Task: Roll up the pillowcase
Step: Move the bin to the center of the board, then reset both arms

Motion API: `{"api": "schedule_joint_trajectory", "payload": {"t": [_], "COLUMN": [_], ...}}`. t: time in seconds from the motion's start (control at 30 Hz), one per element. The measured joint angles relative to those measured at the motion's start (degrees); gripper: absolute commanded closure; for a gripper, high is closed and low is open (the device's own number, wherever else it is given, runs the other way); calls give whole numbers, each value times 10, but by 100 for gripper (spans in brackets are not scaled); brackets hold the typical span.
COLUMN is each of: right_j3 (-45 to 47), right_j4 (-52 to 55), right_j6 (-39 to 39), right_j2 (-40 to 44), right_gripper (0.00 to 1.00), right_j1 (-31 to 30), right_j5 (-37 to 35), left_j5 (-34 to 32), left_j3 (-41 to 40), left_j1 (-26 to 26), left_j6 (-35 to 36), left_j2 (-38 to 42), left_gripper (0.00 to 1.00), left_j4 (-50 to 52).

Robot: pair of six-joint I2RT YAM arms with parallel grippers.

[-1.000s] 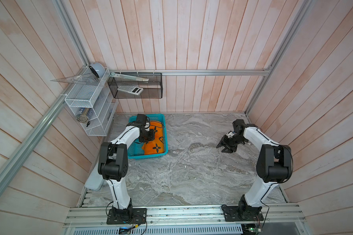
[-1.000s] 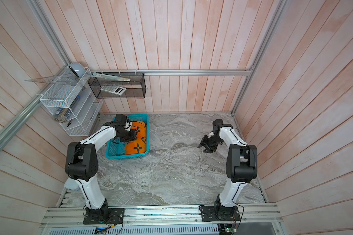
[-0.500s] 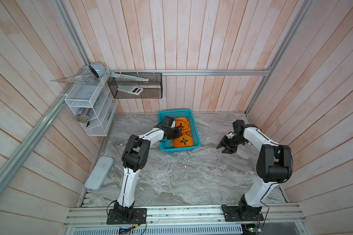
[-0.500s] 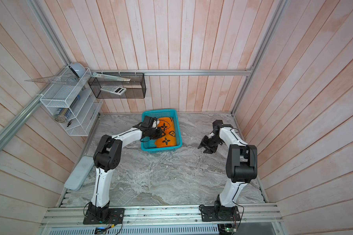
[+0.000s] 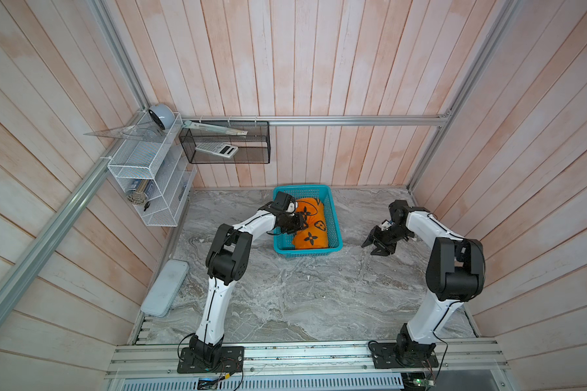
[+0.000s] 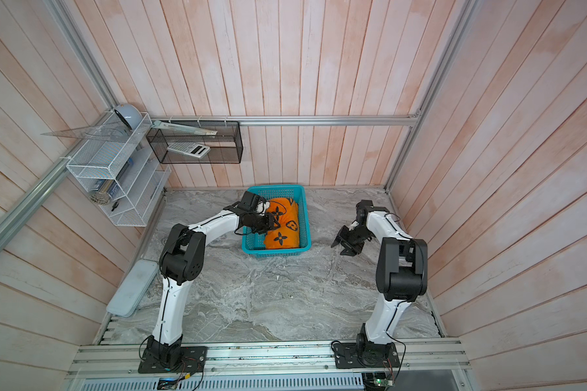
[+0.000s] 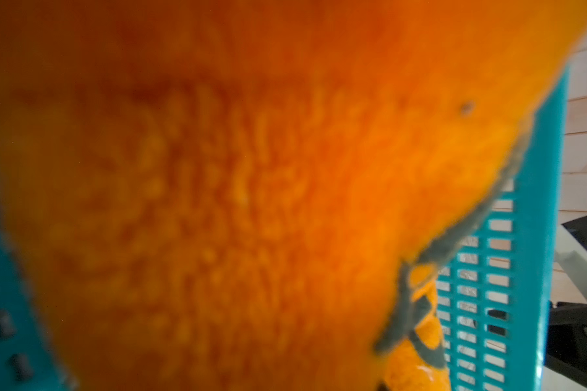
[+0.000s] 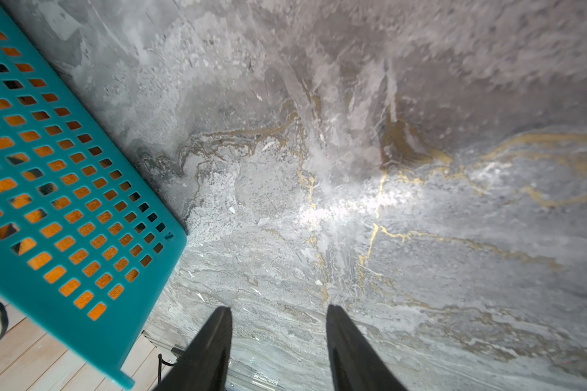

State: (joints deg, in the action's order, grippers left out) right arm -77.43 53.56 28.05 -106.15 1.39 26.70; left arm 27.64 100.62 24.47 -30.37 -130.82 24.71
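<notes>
Basket (image 5: 307, 252) slid toward centre; pillowcase (image 5: 310, 233) bundled inside.

Pink wood-plank walls (image 5: 319, 67); grey marble floor (image 5: 285, 298); white wire shelf (image 5: 139, 159).

The left arm (image 5: 251, 222) is bent at the elbow and reached forward, the left gripper (image 5: 297, 224) angled down; how its jaws stand cannot be made out. The right arm (image 5: 427, 227) is likewise bent, the right gripper (image 8: 278, 308) turned inward and held low, jaws parted with nothing between them.
</notes>
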Motion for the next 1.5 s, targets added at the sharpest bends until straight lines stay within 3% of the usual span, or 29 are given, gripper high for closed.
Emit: {"api": "schedule_joint_trajectory", "payload": {"t": [0.07,0.1,0.33,0.67,0.87,1.17,1.3,1.5], "right_j3": [-4,-7,-14,-14,-12,-10,-19,-45], "right_j4": [1,1,2,2,2,8,23,47], "right_j6": [0,0,0,0,-2,-13,-16,-12], "right_j2": [-3,-5,-7,-3,21,89,116,162], "right_gripper": [46,46,45,43,26,21,21,22], "right_j1": [0,0,0,0,0,2,3,4], "right_j5": [0,0,-1,-2,-12,-63,-121,-255], "left_j5": [-7,-17,-51,-50,-99,-263,-403,-631], "left_j3": [1,1,-14,-13,-61,-135,-152,-253], "left_j1": [-5,-6,-9,-8,-8,-7,-5,-10], "left_j6": [5,6,15,18,19,32,40,45], "left_j2": [1,5,51,71,148,372,457,555], "left_gripper": [8,0,0,0,0,0,0,0], "left_j4": [15,24,75,108,122,134,123,84]}}
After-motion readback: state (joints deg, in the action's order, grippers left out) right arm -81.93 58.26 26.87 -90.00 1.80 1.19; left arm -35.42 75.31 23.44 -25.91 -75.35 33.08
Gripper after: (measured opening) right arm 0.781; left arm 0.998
